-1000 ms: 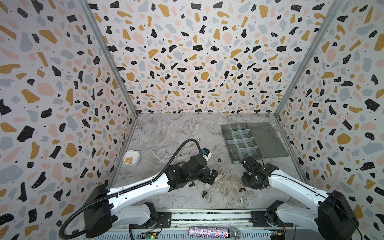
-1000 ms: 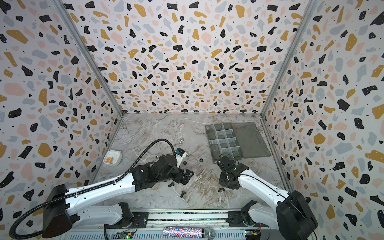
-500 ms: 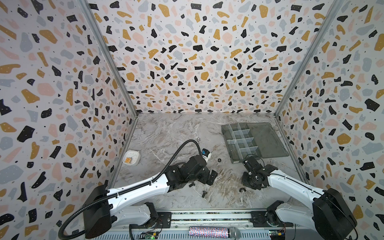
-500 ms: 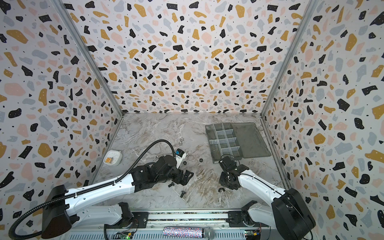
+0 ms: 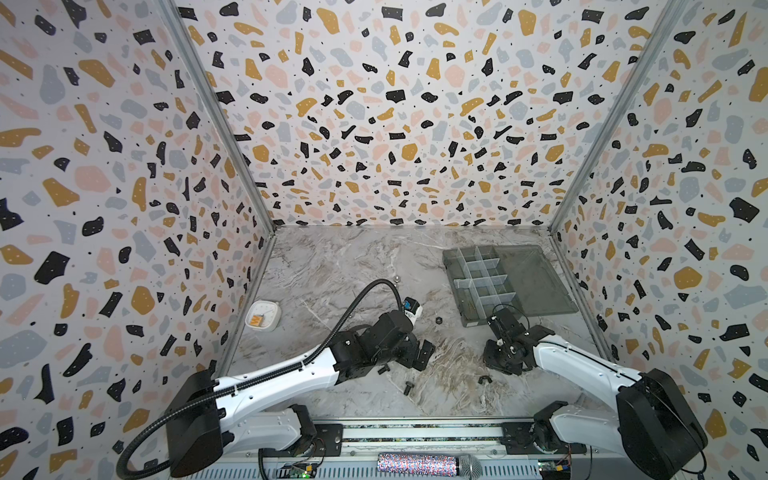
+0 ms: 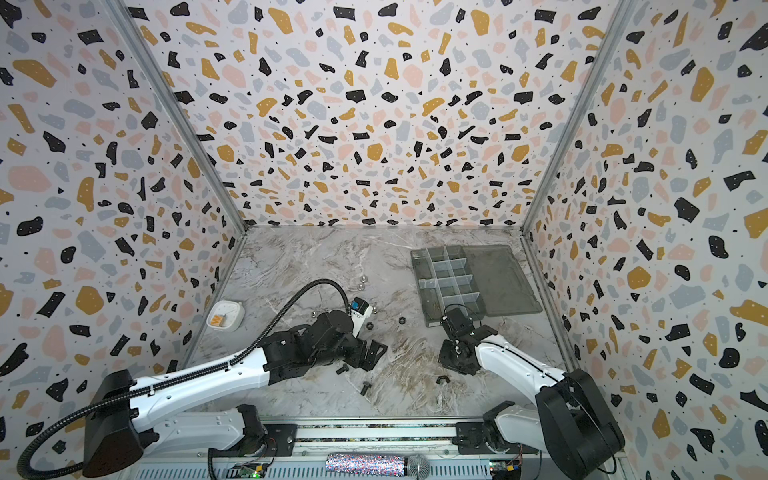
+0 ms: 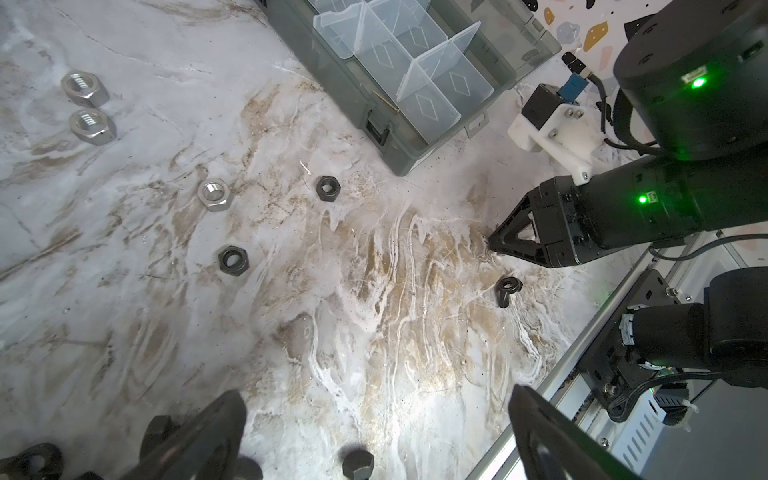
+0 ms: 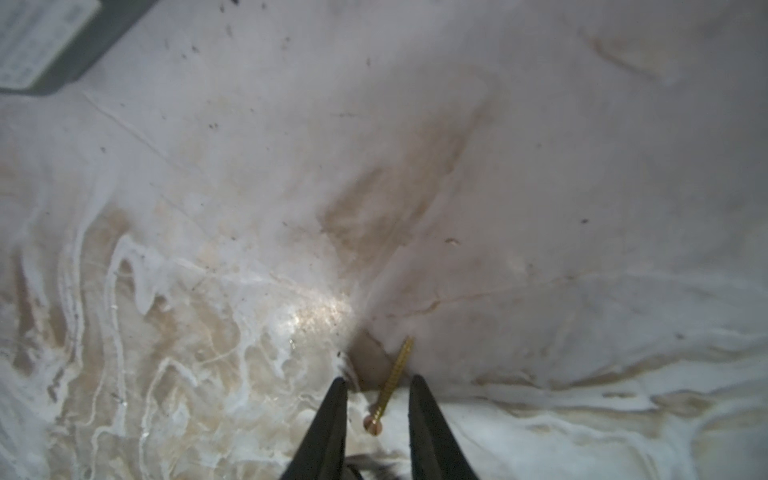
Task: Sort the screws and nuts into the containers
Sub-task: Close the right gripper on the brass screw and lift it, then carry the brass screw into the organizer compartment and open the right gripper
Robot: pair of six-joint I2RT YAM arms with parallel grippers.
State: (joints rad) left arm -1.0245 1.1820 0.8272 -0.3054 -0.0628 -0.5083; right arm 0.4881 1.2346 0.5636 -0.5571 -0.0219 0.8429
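A brass screw (image 8: 392, 380) lies flat on the marbled worktop (image 5: 332, 257), right between the tips of the right end effector (image 8: 377, 379). That end effector is set narrow around it, with a sliver of gap on each side, so nothing is pinched. A black winged nut (image 7: 508, 287) sits close by. Further left, black nuts (image 7: 328, 188) and silver nuts (image 7: 214, 194) lie scattered loose. The left end effector (image 7: 376, 395) hovers well above the worktop, spread wide and holding nothing, with a black bolt (image 7: 358, 463) near its tips. The grey organiser box (image 7: 328, 79) stands by the right wall with its lid open. A white dish (image 5: 262, 316) sits far left.
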